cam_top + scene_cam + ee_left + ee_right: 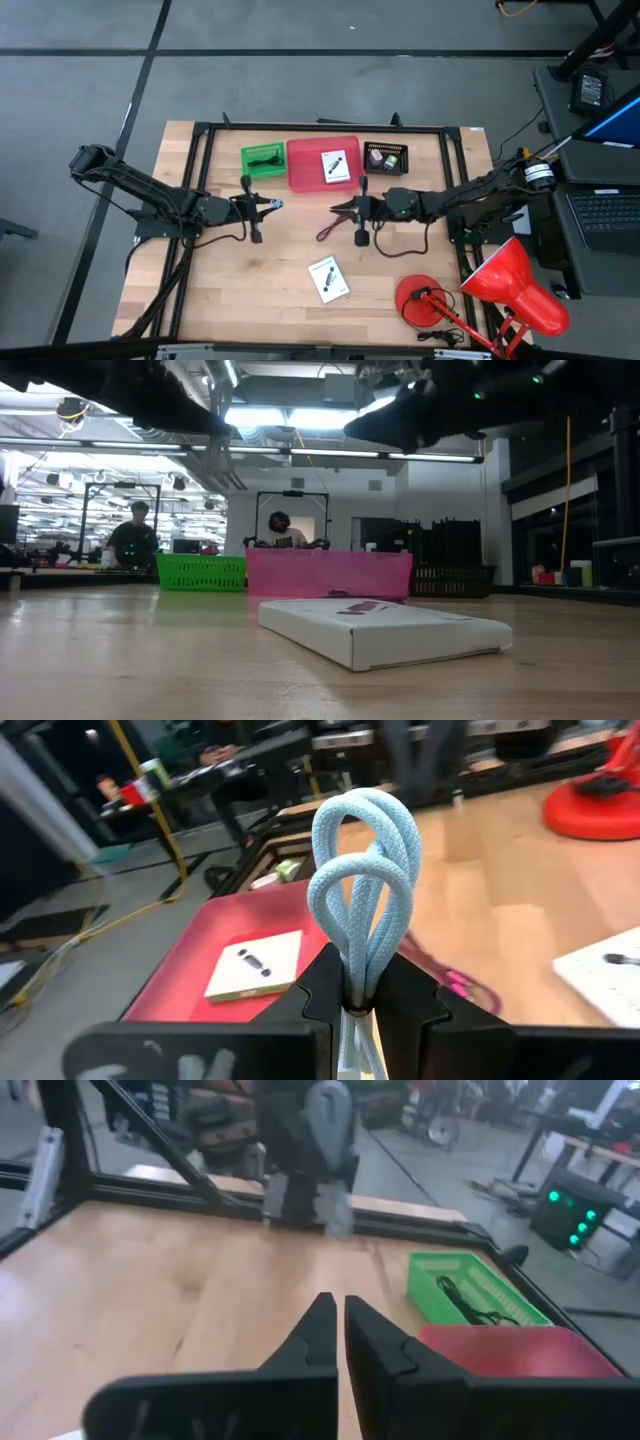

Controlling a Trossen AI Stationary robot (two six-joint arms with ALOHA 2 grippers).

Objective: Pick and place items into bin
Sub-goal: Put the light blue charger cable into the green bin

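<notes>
My left gripper (268, 205) hovers left of the table's middle, shut on a looped light blue cord (362, 870). My right gripper (340, 208) faces it from the right, shut and empty (340, 1312). A pinkish-red cord (328, 232) lies on the wood below the right gripper. One white card with a black mark (328, 280) lies flat toward the near edge. A second card (336, 166) lies in the red bin (305, 170). A dark cord (470, 1302) lies in the green bin (262, 160). Tiny green and pinkish pieces (385, 157) sit in the black bin. My left gripper pinches the light blue cord between its two fingers (315, 985). Several strands are bunched together in the hold (357, 982). The cord's loops (365, 840) stand out past the fingertips, clear of the table.
Three bins stand in a row at the far side: green, red and black (385, 158). A red desk lamp (500, 290) fills the near right corner. A black frame runs along the table's edges. Bare wood lies between the grippers and the near card. People sit beyond the table (283, 532).
</notes>
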